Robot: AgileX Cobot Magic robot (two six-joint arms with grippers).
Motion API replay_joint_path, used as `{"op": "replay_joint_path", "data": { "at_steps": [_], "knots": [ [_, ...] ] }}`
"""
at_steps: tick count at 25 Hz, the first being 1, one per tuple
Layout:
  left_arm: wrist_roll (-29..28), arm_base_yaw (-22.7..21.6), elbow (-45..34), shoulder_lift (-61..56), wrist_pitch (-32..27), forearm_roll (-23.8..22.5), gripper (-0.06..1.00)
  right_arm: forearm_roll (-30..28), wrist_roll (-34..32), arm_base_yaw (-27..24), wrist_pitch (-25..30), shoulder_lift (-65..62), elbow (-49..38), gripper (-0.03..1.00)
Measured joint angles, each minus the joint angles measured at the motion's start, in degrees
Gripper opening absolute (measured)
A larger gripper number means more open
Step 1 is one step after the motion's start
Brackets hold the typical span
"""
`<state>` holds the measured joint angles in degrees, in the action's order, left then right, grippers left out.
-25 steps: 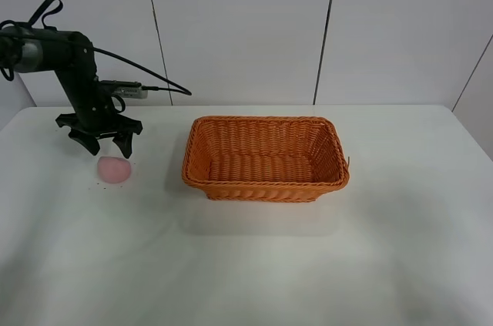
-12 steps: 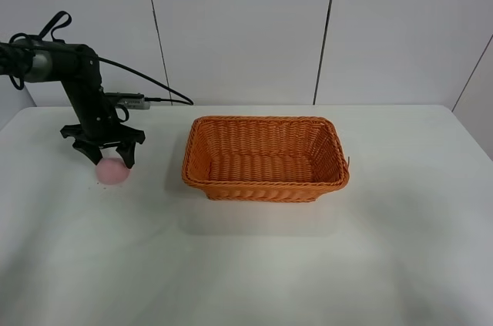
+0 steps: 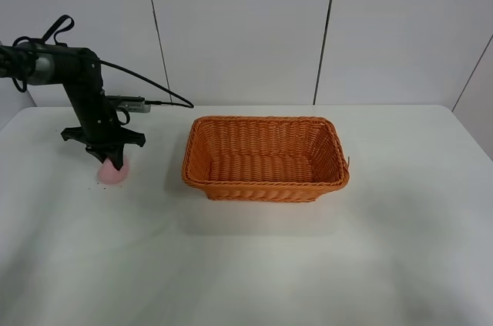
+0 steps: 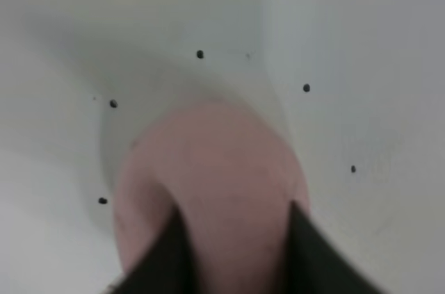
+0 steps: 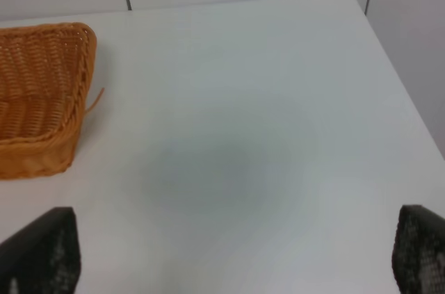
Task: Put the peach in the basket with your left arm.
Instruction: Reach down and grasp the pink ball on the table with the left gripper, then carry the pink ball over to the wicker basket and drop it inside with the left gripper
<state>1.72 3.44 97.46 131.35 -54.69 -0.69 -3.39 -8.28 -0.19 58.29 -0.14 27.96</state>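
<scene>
the peach [image 3: 113, 174] sits on the white table [image 3: 231, 264] well to the left of the basket [image 3: 266, 189], not yet lifted. a few dark specks [image 4: 200, 54] lie on the table around it. the left gripper [image 3: 110, 159] stands right over it, and in the wrist view its two dark fingers [image 4: 163, 256] bracket the fruit [image 4: 208, 176], drawn in narrow and seemingly pressed on both flanks, so it looks clamped.

the step in hand is securing the grasp. to do it well, i would squeeze only enough to stop the round, soft fruit slipping. then lift straight up, high enough to pass over the basket's braided rim.

the right gripper [image 5: 229, 259] is spread wide and holds nothing, with the basket's corner [image 5: 42, 99] off to one side.
</scene>
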Motion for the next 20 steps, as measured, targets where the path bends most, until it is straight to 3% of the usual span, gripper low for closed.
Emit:
{"op": "replay_joint_path", "data": {
  "at_steps": [2, 10, 15, 20],
  "knots": [
    [-0.07, 0.00, 0.00, -0.05, -0.07, 0.00, 0.12, 0.00, 0.00, 0.00, 0.00, 0.00, 0.00, 0.69],
    [-0.12, 0.00, 1.79, -3.49, -4.73, -0.06, 0.12, 0.00, 0.00, 0.00, 0.00, 0.00, 0.00, 0.69],
    [-0.12, 0.00, 8.46, -7.80, -11.79, 0.01, 0.11, 0.00, 0.00, 0.00, 0.00, 0.00, 0.00, 0.69],
    [-0.31, 0.00, 14.91, -8.92, -12.28, 0.69, 0.11, 0.00, 0.00, 0.00, 0.00, 0.00, 0.00, 0.69]
  ]
}}
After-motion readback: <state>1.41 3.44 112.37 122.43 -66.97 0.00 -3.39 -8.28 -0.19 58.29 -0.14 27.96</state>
